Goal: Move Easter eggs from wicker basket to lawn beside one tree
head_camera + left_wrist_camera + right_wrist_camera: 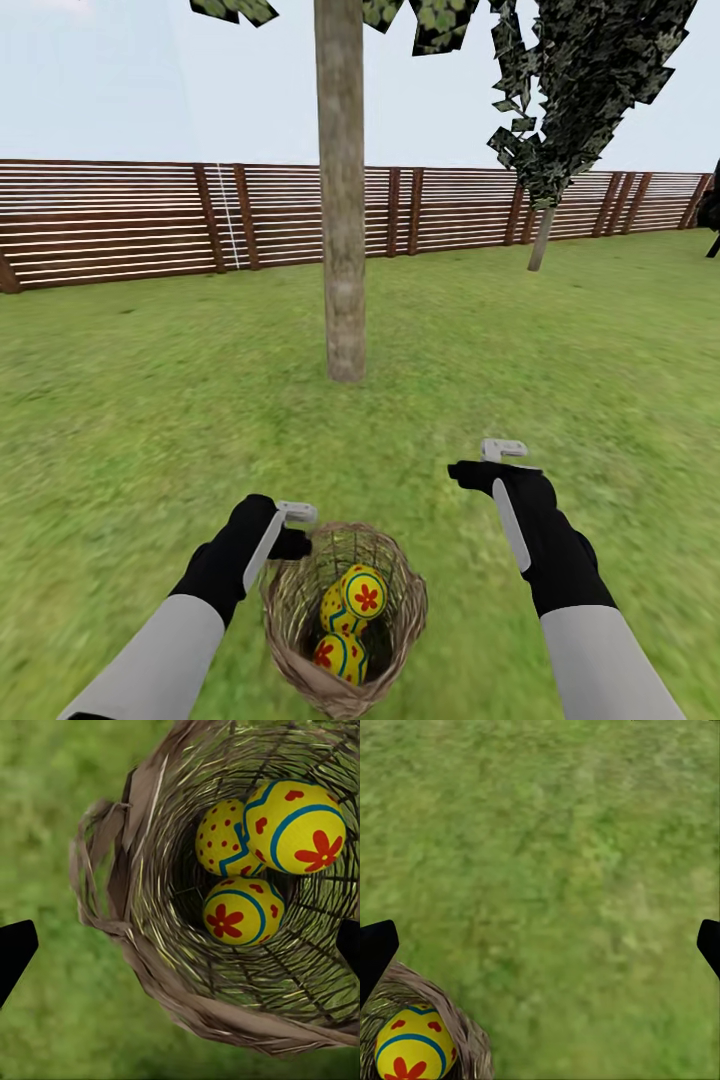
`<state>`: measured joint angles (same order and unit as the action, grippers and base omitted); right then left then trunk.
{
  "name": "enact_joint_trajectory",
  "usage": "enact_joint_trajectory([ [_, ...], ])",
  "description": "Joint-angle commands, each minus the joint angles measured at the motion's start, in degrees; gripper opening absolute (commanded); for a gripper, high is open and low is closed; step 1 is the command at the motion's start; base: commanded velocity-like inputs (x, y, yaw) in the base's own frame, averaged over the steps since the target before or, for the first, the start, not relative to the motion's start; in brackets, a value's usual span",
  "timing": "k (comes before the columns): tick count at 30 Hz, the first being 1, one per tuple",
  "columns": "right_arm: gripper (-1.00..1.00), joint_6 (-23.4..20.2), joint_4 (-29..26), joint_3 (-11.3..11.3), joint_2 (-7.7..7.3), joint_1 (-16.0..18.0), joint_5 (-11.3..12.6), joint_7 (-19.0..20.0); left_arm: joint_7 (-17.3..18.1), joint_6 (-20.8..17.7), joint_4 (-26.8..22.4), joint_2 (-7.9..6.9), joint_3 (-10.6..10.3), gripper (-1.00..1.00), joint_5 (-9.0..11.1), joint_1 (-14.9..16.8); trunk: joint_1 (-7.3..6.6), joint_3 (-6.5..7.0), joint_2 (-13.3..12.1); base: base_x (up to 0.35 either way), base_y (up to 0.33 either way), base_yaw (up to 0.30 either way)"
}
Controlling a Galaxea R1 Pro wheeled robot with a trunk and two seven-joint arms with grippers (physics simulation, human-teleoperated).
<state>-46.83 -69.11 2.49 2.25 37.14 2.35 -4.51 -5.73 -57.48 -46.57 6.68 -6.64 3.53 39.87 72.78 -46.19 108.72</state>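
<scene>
The basket (345,620), round and woven of loose brown twigs, stands upright on the lawn (150,420) with a small loop handle (94,862) at its rim. All three eggs (363,592) lie inside, touching: yellow, with red flowers or dots and blue-green bands. The tree (342,200), its trunk straight and pale, rises from the grass beyond the basket.

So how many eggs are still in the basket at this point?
3, all inside the wicker basket: a flower egg on top, a dotted egg beside it, and another flower egg lower down. None lies on the lawn.
</scene>
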Motion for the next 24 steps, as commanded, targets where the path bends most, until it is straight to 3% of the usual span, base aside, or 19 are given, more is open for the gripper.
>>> enact_joint_trajectory([
  [1,1.0,-0.3,-0.1,0.1,0.04,0.0,0.3,-0.3,-0.5,-0.2,-0.2,-0.12,-0.1,1.0,0.4,0.0,0.01,-0.06,0.0,0.068,-0.008,0.0],
  [11,1.0,-0.3,0.0,0.1,0.25,0.0,0.3,-0.2,-0.7,0.0,-1.1,-0.38,-0.2,1.0,0.0,0.0,0.01,-0.06,0.0,0.011,-0.001,0.0],
  [13,1.0,-0.3,0.0,0.1,0.28,0.0,0.4,-0.3,-2.4,0.0,-1.0,-0.37,-0.2,1.0,-1.1,0.0,0.01,-0.06,0.0,0.0,0.0,0.0],
  [15,1.0,-0.2,0.1,0.1,0.29,0.0,0.4,-0.3,-6.5,-0.2,-1.1,-0.31,0.0,1.0,-2.0,0.0,0.01,-0.06,0.0,0.0,0.0,0.0],
  [24,1.0,-0.2,0.1,0.1,0.21,0.0,0.4,-0.3,-8.6,-0.2,-1.0,-0.15,0.0,1.0,-2.2,0.0,0.01,-0.06,0.0,0.079,0.0,0.0],
])
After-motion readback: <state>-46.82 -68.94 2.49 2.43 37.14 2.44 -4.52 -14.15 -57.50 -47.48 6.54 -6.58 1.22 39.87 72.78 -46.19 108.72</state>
